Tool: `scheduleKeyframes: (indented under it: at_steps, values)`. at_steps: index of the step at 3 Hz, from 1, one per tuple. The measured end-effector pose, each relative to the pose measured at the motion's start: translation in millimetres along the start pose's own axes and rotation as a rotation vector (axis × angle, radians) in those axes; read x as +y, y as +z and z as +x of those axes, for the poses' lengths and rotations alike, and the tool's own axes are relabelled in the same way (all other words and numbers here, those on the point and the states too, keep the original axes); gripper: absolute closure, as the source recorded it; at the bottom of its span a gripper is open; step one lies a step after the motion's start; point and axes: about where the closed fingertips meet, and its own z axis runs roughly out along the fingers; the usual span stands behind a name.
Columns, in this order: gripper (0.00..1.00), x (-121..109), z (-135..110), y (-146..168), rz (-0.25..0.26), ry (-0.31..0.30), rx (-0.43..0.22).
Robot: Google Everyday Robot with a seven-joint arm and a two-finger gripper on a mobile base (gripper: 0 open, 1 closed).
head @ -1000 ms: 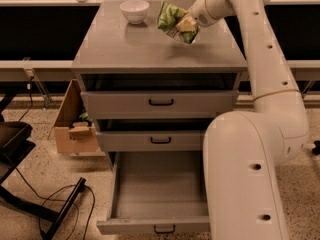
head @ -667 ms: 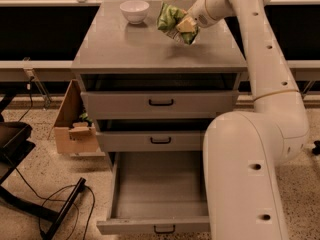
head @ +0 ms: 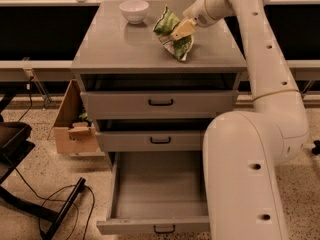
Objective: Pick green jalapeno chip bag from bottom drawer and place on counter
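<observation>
Green jalapeno chip bag (head: pixel 173 36) released from the gripper (head: pixel 181 29); has sunk since a second ago; bag tip just beneath gripper, apparently meeting the counter (head: pixel 115 49); bottom drawer (head: pixel 160 191) far below, open.

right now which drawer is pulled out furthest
The bottom drawer, its inside showing; the top drawer and middle drawer barely protrude. The tool has released the chip bag onto the counter.
</observation>
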Motion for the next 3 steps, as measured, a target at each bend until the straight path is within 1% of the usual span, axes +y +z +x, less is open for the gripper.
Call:
scheduleKeyframes:
  at_steps: [1,2,3]
  values:
    - [0.00,0,1,-2,-0.008,0.015,-0.015]
    - [0.00,-14,11,-61,0.009,0.063,-0.036]
    - [0.00,-36,37,-151,0.084,0.163,-0.017]
